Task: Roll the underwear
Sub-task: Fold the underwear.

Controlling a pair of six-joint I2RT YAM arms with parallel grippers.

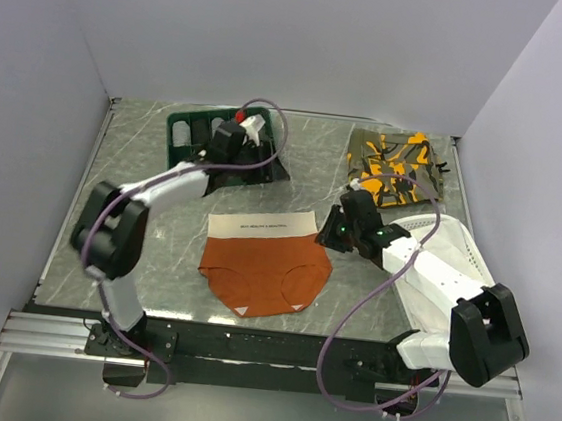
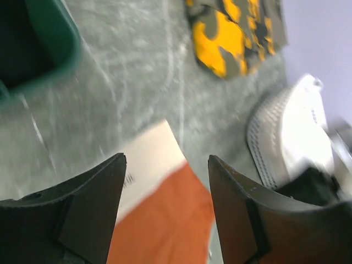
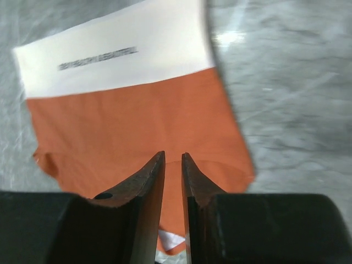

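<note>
from above, both grippers' fingertips show beyond their own wrist bodies. the left gripper [image 2: 166,158] has its jaws spread wide around nothing, in a blurred view of one waistband corner of the small rust-orange fabric briefs with a cream-white waistband panel [image 1: 265,269]. the right gripper [image 3: 172,155] shows a thin slit between its jaws, pinching nothing, and its fingers hide the briefs' near hem. the waistband print is unreadable. the briefs lie flat mid-way across the grey marbled table [image 1: 136,155], long axis 9 to 3 o'clock, waistband toward 12, crotch toward 6. the orange-and-olive camouflage garment [image 1: 396,167] lies at 2 o'clock, cut off in the left wrist view.
</note>
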